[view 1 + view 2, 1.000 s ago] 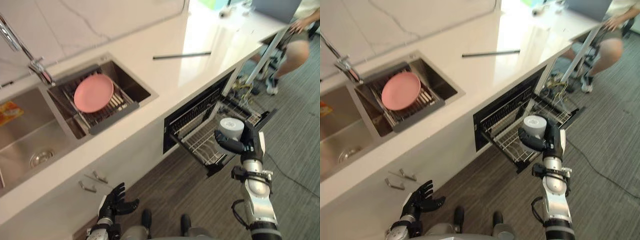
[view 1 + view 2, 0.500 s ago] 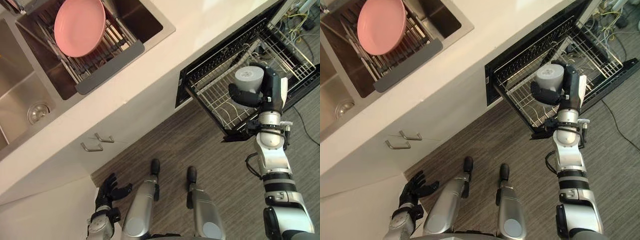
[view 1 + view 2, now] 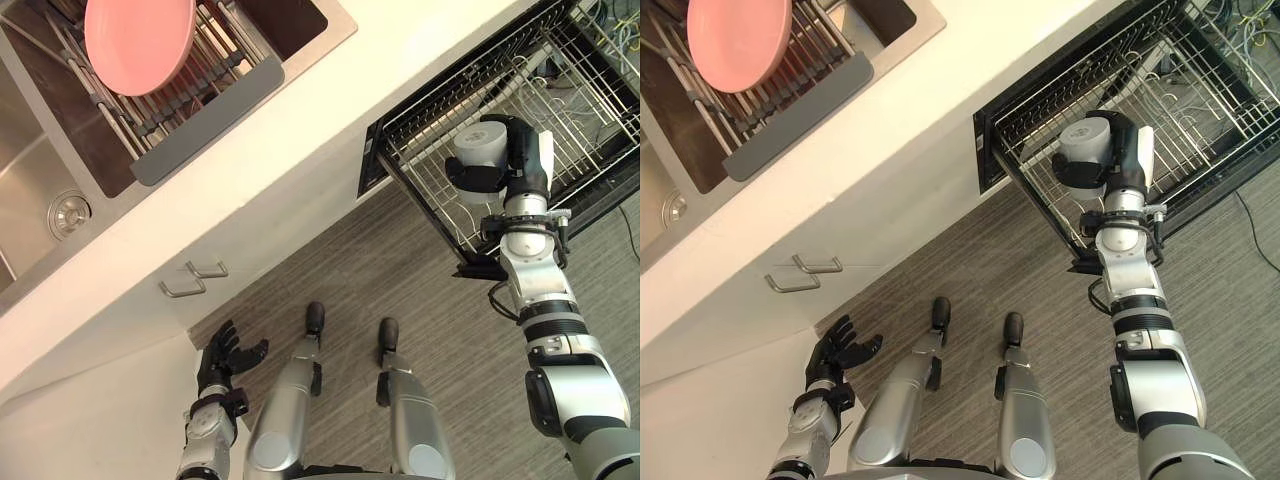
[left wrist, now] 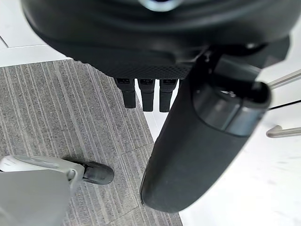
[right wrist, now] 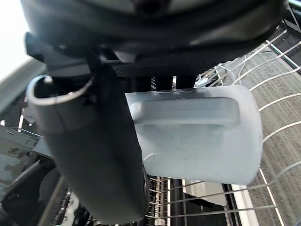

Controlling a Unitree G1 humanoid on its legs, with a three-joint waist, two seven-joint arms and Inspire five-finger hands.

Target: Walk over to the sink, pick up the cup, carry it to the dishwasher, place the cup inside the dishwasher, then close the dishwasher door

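Placing step. Right hand (image 3: 522,150) has fingers curled round the grey cup (image 3: 478,148), held over the pulled-out dishwasher rack (image 3: 585,90), seemingly clear of the wires. Next: lower, seat cup between tines, release. Left hand (image 3: 228,352) idle, fingers spread, near the cabinet (image 3: 270,215).

A pale grey cup (image 3: 481,150), a pink plate (image 3: 138,40), a white counter (image 3: 300,130) and a grey-streaked floor (image 3: 400,265).
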